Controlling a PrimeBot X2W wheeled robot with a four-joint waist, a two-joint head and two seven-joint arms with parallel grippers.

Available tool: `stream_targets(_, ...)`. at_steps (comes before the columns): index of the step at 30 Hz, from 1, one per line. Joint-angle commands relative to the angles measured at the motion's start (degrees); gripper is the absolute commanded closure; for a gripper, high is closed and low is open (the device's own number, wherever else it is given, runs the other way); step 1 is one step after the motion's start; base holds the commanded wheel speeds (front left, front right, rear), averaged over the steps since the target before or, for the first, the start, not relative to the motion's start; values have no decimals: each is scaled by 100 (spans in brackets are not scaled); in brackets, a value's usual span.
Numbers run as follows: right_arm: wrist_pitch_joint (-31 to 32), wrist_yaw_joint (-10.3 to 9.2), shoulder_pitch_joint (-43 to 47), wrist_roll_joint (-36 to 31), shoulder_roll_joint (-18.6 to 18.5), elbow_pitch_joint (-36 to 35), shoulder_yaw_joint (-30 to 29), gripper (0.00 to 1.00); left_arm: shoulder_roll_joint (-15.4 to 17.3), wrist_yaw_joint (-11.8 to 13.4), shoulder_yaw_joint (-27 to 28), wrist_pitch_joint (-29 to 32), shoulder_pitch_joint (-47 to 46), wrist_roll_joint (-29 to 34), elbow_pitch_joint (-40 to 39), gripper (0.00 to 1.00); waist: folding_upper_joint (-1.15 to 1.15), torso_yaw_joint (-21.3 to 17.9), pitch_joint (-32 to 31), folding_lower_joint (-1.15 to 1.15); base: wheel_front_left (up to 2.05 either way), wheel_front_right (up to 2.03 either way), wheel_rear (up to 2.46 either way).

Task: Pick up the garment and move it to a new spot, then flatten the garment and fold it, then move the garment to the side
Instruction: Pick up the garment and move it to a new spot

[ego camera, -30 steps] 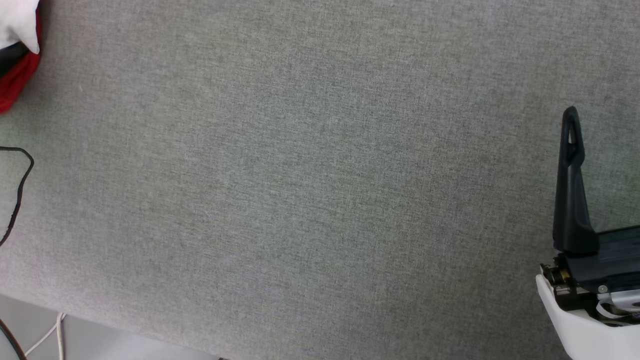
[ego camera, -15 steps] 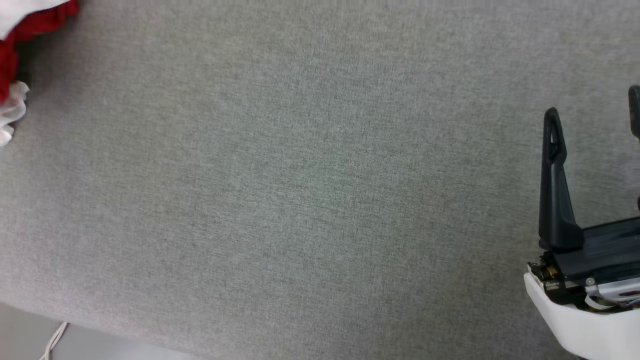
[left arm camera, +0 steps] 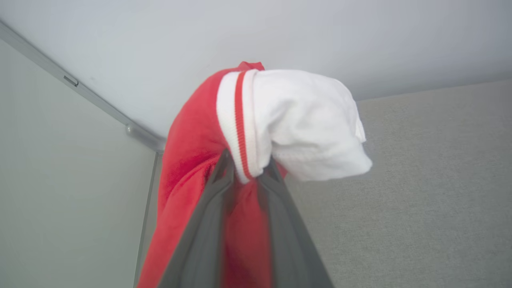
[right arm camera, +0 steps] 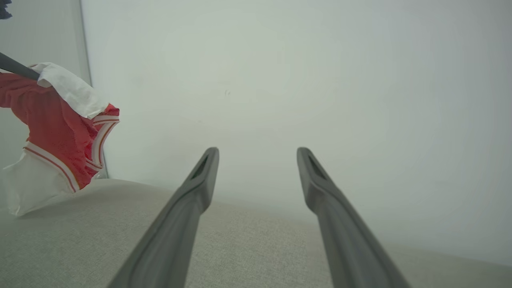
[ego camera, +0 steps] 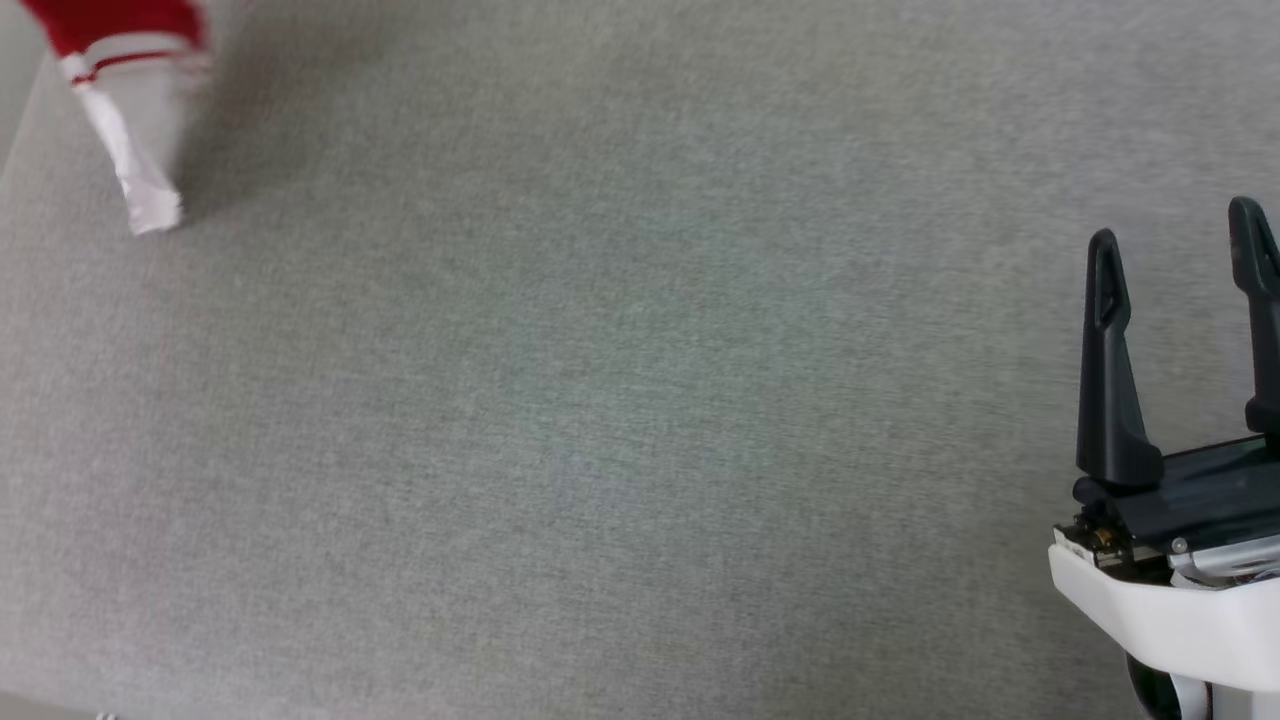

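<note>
Gripping garment (left arm camera: pixel 188 160) with left end effector (left arm camera: pixel 245 170), hanging at upper left of head view. Right end effector (ego camera: pixel 1175 230) open, empty. Pending: set down, flatten, fold, move aside.

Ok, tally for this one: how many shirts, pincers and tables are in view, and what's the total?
shirt: 1, red and white, lifted off the table in the left pincer
pincers: 2, the left pincer shut on the shirt, the right pincer open and empty
table: 1, covered in grey cloth
Total: 4
</note>
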Motion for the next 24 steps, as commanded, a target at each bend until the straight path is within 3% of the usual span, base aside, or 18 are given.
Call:
stream_targets(1,-12,-2,105,99,2,85,-43,0,-47,2,-155,50,-240,72,-260,100,0,-269,-303,1,0,0,0)
stream_targets(15,-12,-2,381,554,4,547,-199,0,-654,2,-1213,159,-1106,265,-1597,100,0,-1193,-910,1,0,0,0)
stream_targets(24,-12,-2,513,649,5,842,-322,0,-1029,2,-1945,-2,-1064,242,-2434,100,0,-1671,-1066,1,0,0,0)
